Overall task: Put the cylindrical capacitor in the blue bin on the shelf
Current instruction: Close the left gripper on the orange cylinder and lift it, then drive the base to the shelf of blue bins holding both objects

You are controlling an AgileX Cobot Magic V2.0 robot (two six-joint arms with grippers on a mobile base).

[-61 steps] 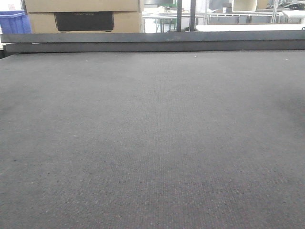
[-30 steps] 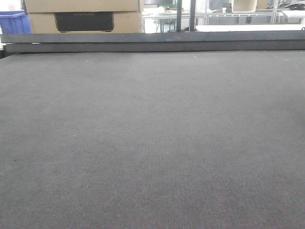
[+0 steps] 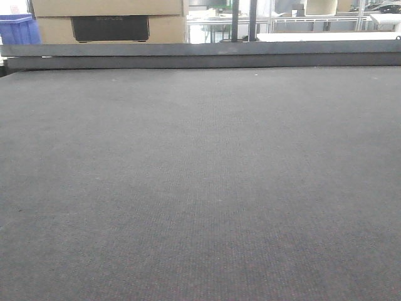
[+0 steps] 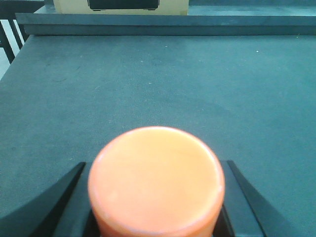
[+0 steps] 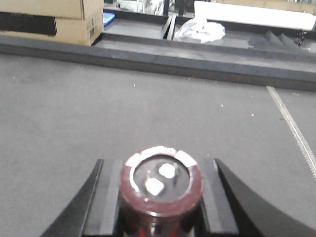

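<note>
Right gripper (image 5: 158,163): the jaws are closed on the cylindrical capacitor (image 5: 160,180), with one dark finger (image 5: 237,202) pressed to each side of its maroon body. The capacitor sits between the fingers, just behind their tips. Its terminal end, with a white ring and two pale contacts, is turned up toward the wrist. The hand points forward and somewhat downward over the table (image 5: 74,113). Well ahead of the fingertips runs a raised rail (image 5: 197,61). Beyond it and to the hand's left stands a cardboard box (image 5: 49,22).

Left gripper (image 4: 154,165): it is clamped on an orange cylinder (image 4: 155,180), with black fingers (image 4: 64,202) against both flanks. Only the smooth round end face shows, so what kind of part it is cannot be determined. This hand is also aimed forward over the carpet, with the rail far ahead of its tips.

In the front view, a blue container (image 3: 17,29) stands beside the box, past the table's far edge.
</note>
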